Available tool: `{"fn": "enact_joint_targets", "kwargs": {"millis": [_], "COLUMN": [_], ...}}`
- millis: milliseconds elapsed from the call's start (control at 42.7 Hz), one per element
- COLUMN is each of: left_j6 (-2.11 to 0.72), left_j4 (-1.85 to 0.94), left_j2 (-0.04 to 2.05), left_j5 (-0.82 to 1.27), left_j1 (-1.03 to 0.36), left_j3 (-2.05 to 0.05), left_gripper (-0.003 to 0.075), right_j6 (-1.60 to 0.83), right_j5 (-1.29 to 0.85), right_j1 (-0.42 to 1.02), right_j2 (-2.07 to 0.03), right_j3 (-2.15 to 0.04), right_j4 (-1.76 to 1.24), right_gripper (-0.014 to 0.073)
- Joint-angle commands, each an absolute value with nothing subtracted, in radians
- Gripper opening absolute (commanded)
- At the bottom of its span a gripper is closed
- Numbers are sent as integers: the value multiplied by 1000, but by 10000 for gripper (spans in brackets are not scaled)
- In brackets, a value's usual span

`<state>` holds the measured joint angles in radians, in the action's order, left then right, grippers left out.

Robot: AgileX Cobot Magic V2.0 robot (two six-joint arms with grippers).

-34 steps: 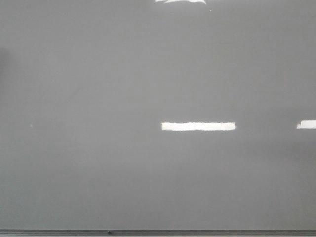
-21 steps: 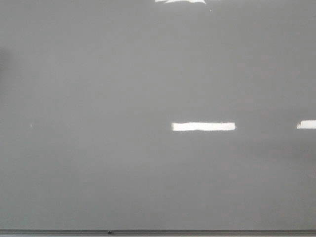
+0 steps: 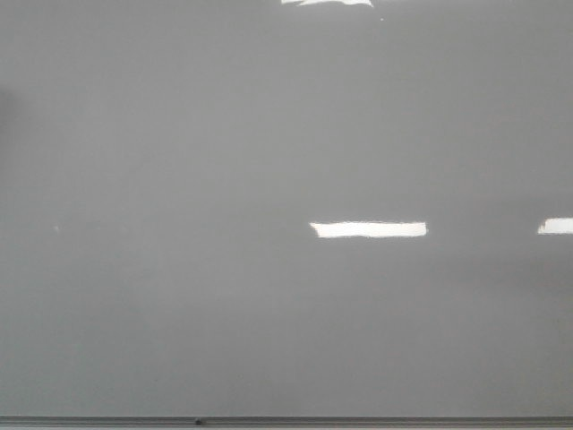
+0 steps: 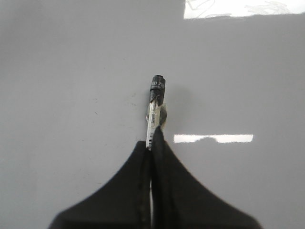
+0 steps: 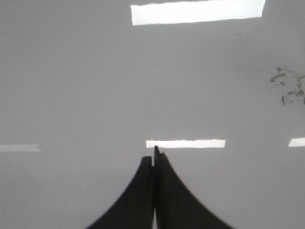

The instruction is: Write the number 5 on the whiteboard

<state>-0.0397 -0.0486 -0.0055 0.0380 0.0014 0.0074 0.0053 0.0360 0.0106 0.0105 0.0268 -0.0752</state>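
Observation:
The whiteboard (image 3: pixel 179 179) fills the front view, glossy pale grey with bright rectangular reflections. No number 5 shows on it in any view. My left gripper (image 4: pixel 153 138) is shut on a marker (image 4: pixel 155 109) with a clear barrel and a black end, which points at the whiteboard (image 4: pixel 71 71). I cannot tell whether the end touches the surface. My right gripper (image 5: pixel 153 157) is shut with nothing between its jaws, facing the whiteboard (image 5: pixel 71 71). Neither gripper shows in the front view.
A thin grey frame edge (image 3: pixel 286 419) runs along the bottom of the board in the front view. Faint dark smudges (image 5: pixel 288 88) mark the board in the right wrist view. Light reflections (image 3: pixel 369 229) lie across the surface.
In the front view the left end of the middle bright reflection has shortened a little toward the right. Nothing else has visibly changed.

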Motion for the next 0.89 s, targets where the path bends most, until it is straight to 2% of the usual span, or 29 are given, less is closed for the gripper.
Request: {"fn": "enact_joint_targets", "kwargs": {"millis": [0, 281, 469, 633, 867], "left_j6": [-36, -36, -36, -36, -36], "left_j4": [-57, -57, -57, -57, -57], "left_j2": [-22, -22, -17, -17, -8], "left_j5": [-63, -125, -128, -30, 124], "left_j1": [-5, -5, -5, -5, -5], "left_j3": [11, 4, -76, -213, -405], "left_gripper": [-20, -20, -20, -20, -20], "right_j6": [0, 0, 0, 0, 0], "right_j5": [117, 108, -50, -251, -399], "right_j1": [12, 12, 12, 12, 12], "right_j2": [30, 29, 29, -6, -158], "right_j3": [12, -2, -143, -313, -490], "right_j4": [-63, -63, -63, -63, -63], "right_gripper": [-61, -61, -61, -61, -61]}}
